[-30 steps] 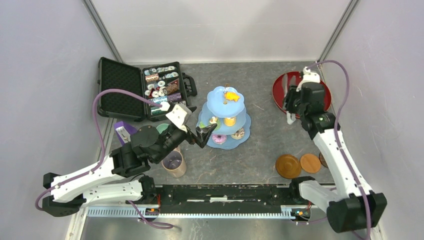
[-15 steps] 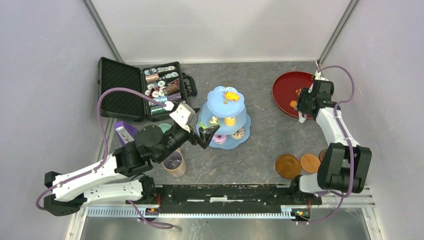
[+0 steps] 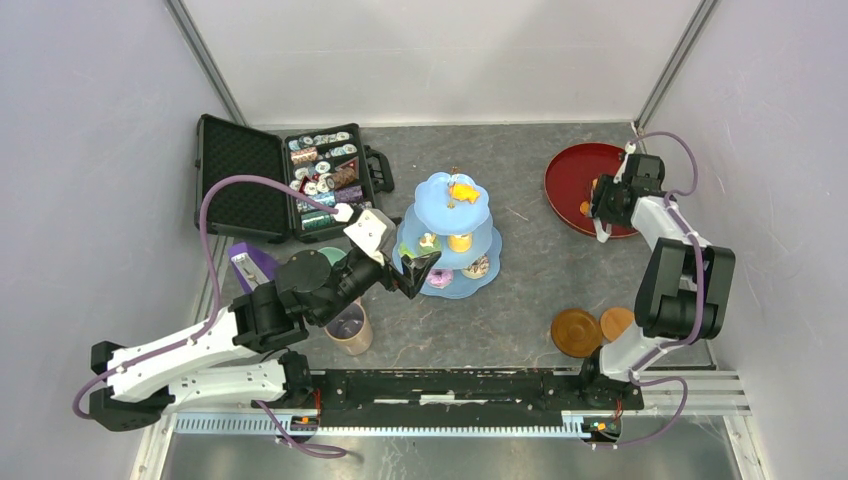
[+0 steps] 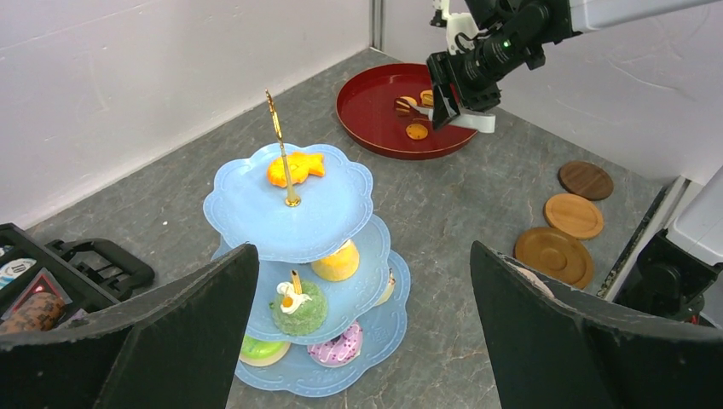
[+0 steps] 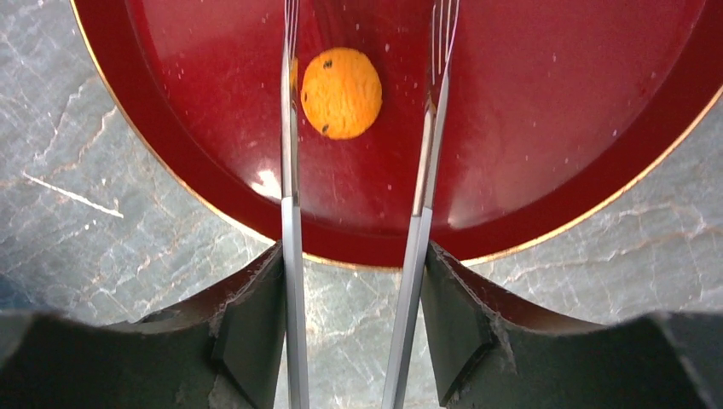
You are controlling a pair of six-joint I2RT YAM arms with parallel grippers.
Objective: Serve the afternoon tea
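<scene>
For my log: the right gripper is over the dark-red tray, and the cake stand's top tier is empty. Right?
No: the top tier of the cake stand holds an orange fish-shaped cake, per the left wrist view. The right gripper is over the dark-red tray.

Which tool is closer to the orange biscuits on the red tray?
Right. The right tool hangs over the red tray, straddling one orange biscuit; the left tool is far off at the cake stand.
</scene>
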